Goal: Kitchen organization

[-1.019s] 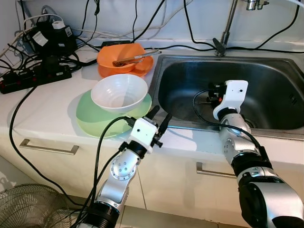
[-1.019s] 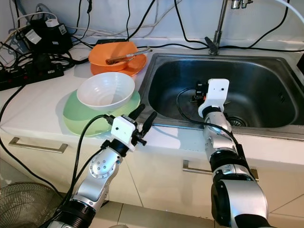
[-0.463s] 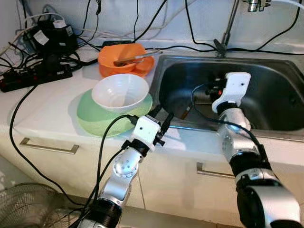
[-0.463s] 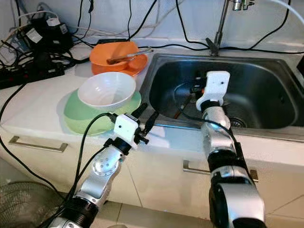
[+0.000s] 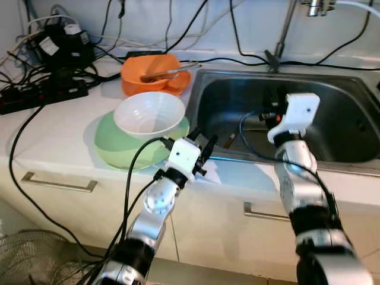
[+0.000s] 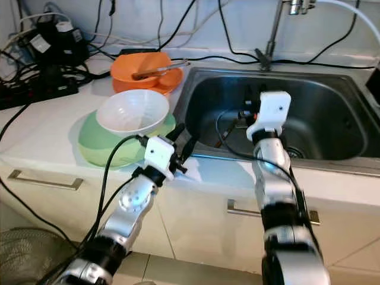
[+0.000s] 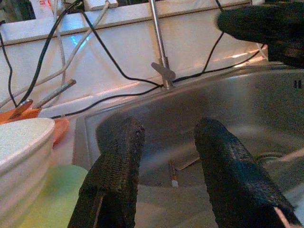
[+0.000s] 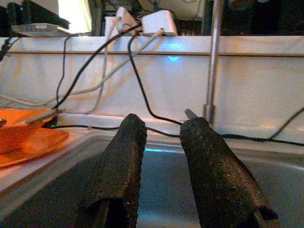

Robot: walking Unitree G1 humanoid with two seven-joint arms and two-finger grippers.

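- Left eye view: a white counter [image 5: 65, 127] runs beside a stainless steel sink [image 5: 350, 127], a deep rectangular basin with rounded corners and a dull, brushed sheen.
- On the counter a round, pale green plate [image 5: 116, 148] carries a white bowl [image 5: 148, 114], smooth and glossy, with faint ribs on its outer wall in the left wrist view.
- Behind them sits an orange bowl [image 5: 148, 71] on an orange plate [image 5: 178, 85], with metal tongs [image 5: 172, 72] lying across the bowl's rim.
- A thin stick-like utensil [image 5: 230, 141] with a reddish-brown tip lies in the sink near its front left corner; what it is cannot be told.
- Left gripper [image 5: 202, 144] hovers over the counter's front edge, just beside the green plate and the sink's left rim; its rough black fingers [image 7: 116, 175] are spread apart and empty.
- Right gripper [image 8: 164, 156] is over the sink basin, its white housing [image 5: 298, 113] raised above the front rim; its textured fingers [image 8: 121, 161] are parted with nothing between them, pointing toward the back wall.
- A slim chrome tap [image 5: 285, 29] rises behind the sink.
- Black cables [image 5: 237, 35] trail along the white back wall, and black power strips [image 5: 44, 95] sit at the counter's far left.
- Cabinet fronts below carry flat metal handles [image 5: 59, 183].
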